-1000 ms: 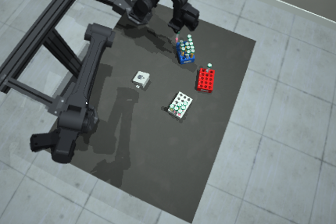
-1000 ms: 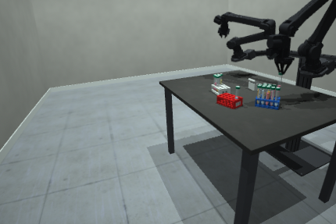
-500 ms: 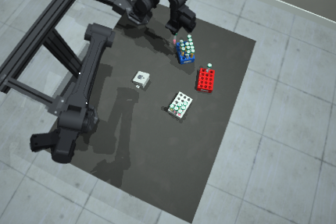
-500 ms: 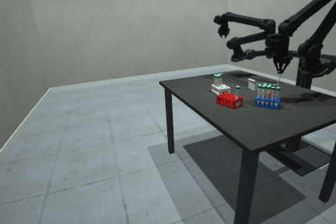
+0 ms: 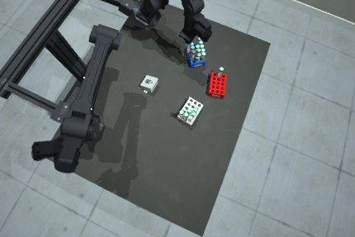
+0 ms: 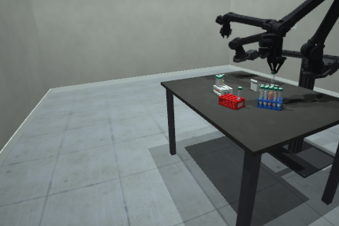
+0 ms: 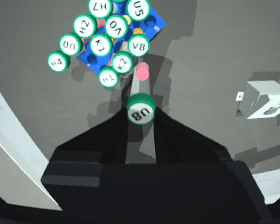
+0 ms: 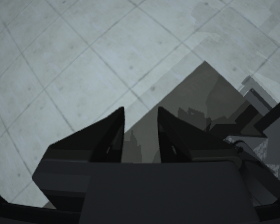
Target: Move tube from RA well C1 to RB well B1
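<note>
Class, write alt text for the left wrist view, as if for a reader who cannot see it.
The left pincer grips the green cap of a tube marked U8, which hangs beside a blue rack. Other green-capped tubes, seen from above, crowd that rack, and a small pale box sits to the right on the dark table.
</note>
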You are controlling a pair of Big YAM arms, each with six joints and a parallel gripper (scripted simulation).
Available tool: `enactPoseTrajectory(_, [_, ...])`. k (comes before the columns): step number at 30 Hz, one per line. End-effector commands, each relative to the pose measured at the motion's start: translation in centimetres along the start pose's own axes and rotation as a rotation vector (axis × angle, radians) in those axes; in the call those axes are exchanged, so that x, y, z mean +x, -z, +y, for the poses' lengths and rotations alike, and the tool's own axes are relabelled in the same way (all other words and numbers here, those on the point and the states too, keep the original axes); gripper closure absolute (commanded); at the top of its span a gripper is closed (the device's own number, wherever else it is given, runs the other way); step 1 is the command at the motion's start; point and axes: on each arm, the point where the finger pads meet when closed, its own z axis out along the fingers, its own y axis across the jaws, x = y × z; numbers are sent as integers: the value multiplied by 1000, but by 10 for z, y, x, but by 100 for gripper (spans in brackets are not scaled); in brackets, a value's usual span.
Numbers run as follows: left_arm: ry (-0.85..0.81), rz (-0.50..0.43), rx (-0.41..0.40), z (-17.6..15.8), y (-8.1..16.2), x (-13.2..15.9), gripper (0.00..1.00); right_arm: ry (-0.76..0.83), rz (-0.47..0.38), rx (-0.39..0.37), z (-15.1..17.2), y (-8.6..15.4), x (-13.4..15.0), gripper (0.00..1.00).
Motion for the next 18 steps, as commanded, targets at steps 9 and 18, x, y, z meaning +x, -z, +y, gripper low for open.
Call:
enactPoseTrajectory(9, [15,-38,11,-27,8,-53,100,-9,-16,-29,9,11,-8,70])
enactPoseTrajectory(18, [13,-28,9,-39,7,-70,100,-9,-16,-29,9,11,-8,70])
